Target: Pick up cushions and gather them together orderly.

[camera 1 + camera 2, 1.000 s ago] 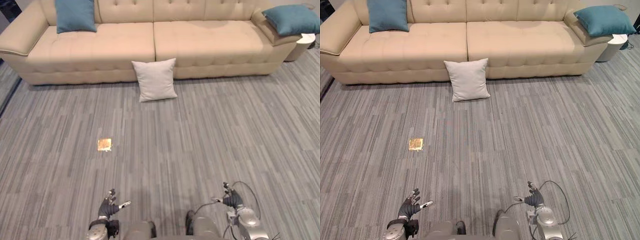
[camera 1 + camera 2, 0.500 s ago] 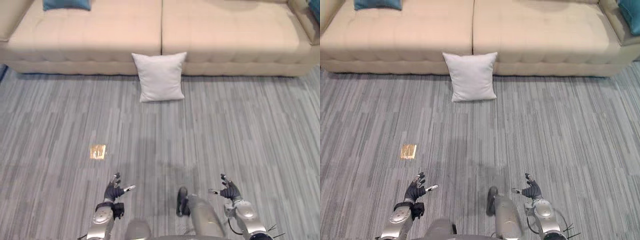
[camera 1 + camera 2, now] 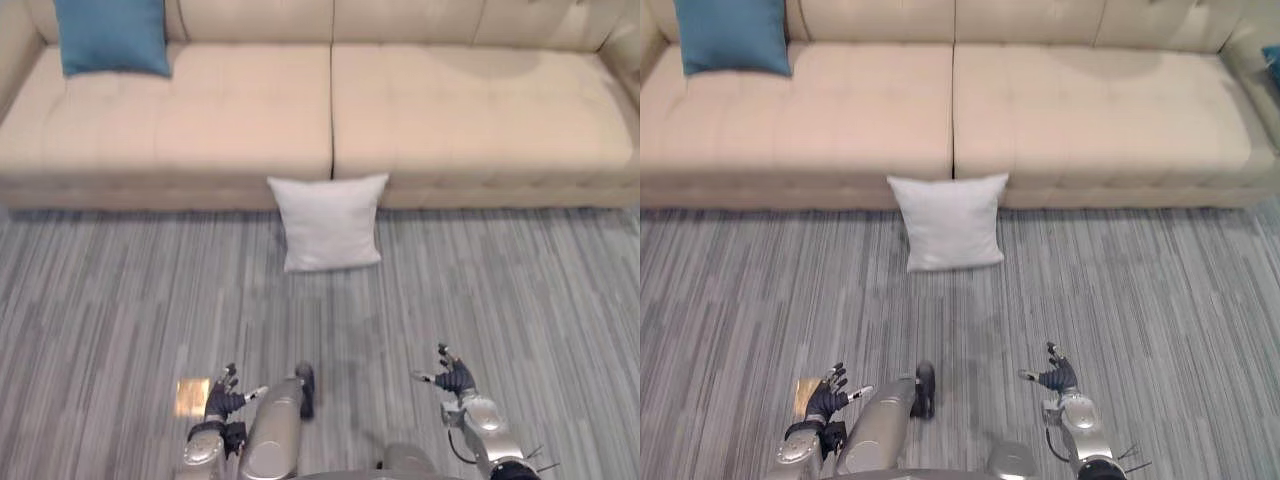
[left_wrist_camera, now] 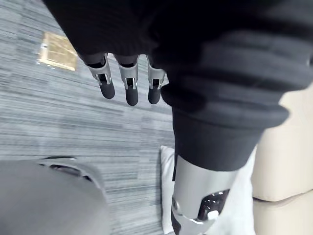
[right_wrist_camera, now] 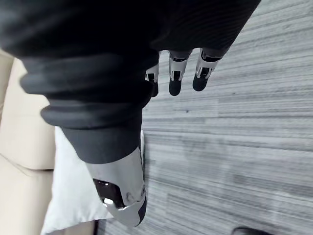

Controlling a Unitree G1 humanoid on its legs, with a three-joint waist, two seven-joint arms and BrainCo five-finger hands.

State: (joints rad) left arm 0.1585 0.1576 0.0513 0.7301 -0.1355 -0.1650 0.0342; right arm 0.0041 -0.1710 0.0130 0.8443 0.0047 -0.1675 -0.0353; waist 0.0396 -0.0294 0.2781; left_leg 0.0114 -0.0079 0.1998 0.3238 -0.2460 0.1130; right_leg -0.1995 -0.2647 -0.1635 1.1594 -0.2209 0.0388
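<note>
A white cushion [image 3: 327,220] leans upright against the front of the beige sofa [image 3: 240,120], at the seam between its two seats. It shows too as the white cushion [image 4: 166,196] and the white cushion [image 5: 73,196] past each thumb in the wrist views. A teal cushion [image 3: 108,36] stands on the sofa's left seat against the backrest. My left hand [image 3: 222,400] and right hand [image 3: 456,377] hang low over the carpet, well short of the white cushion, fingers straight and holding nothing.
Grey striped carpet [image 3: 500,290] runs from me to the sofa. A small gold floor plate [image 3: 190,395] lies beside my left hand. The edge of another teal cushion [image 3: 1272,60] peeks in at the sofa's right armrest.
The camera has moved closer to the sofa, so the white cushion and sofa sit lower and larger. Both hands stay open and low.
</note>
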